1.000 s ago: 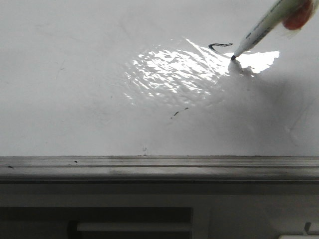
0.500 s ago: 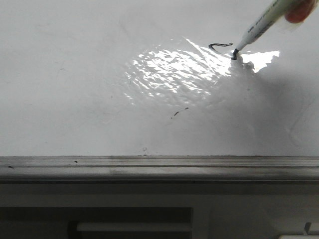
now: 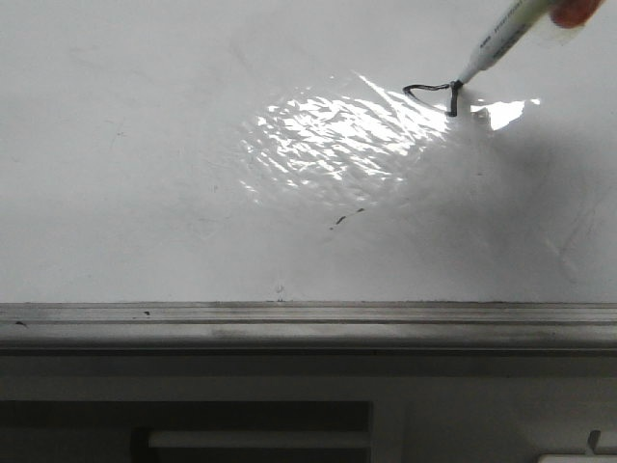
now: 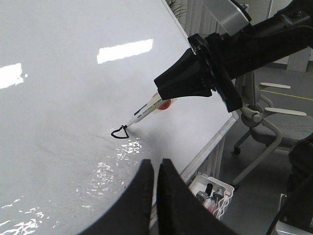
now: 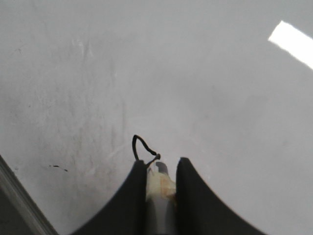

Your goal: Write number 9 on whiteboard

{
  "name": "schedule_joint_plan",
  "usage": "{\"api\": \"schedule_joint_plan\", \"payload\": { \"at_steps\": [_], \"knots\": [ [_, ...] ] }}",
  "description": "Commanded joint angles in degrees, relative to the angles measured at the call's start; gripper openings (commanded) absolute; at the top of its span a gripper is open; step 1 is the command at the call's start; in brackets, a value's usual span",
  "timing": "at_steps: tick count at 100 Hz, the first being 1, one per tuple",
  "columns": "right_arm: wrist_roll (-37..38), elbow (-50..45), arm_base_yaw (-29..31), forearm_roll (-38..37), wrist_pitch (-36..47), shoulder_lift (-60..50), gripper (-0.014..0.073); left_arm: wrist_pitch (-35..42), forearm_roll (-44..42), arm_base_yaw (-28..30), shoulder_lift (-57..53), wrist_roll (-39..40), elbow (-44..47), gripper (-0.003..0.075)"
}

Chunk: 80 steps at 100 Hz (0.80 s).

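The whiteboard (image 3: 145,193) is glossy white and fills most of the front view. The black line of the number 9 (image 3: 429,89) is a small flattened curve, closed at its right end by a short upright stroke. A white marker (image 3: 492,48) slants down from the top right, with its tip touching the top of that stroke. My right gripper (image 5: 160,164) is shut on the marker (image 5: 159,183), and the small loop (image 5: 139,147) shows just ahead of its fingers. In the left wrist view my left gripper (image 4: 156,164) hovers shut and empty near the board's edge, apart from the loop (image 4: 120,132).
A bright glare patch (image 3: 337,145) lies left of the line, and a tiny stray dash (image 3: 347,218) sits below it. A grey metal rail (image 3: 308,313) edges the board. Beside the board stand a white basket of small items (image 4: 211,192) and an office chair (image 4: 264,122).
The marker tip has moved away from me up the board. It drew a short upright stroke that now meets the right end of the curved line. The left gripper shows no change.
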<state>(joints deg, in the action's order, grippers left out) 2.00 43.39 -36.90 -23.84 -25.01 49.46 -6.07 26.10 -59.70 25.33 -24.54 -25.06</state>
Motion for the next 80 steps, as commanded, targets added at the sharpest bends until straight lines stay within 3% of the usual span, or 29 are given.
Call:
{"api": "schedule_joint_plan", "payload": {
  "at_steps": [1,40,65,80],
  "knots": [
    [-0.8,1.2,0.2,1.0,-2.9,0.2,-0.0041,4.3,0.7,-0.3,0.3,0.4,-1.4,-0.0020],
    [1.9,-6.5,-8.1,5.4,-6.1,0.1,-0.0041,4.3,0.7,-0.3,0.3,0.4,-1.4,-0.0020],
    [2.0,-4.8,-8.3,5.5,-2.7,-1.4,-0.0041,4.3,0.7,-0.3,0.3,0.4,-1.4,-0.0020],
    [2.0,0.4,-11.6,6.4,-2.8,-5.0,-0.0041,4.2,0.7,-0.3,0.3,0.4,-1.4,-0.0020]
  ]
}}
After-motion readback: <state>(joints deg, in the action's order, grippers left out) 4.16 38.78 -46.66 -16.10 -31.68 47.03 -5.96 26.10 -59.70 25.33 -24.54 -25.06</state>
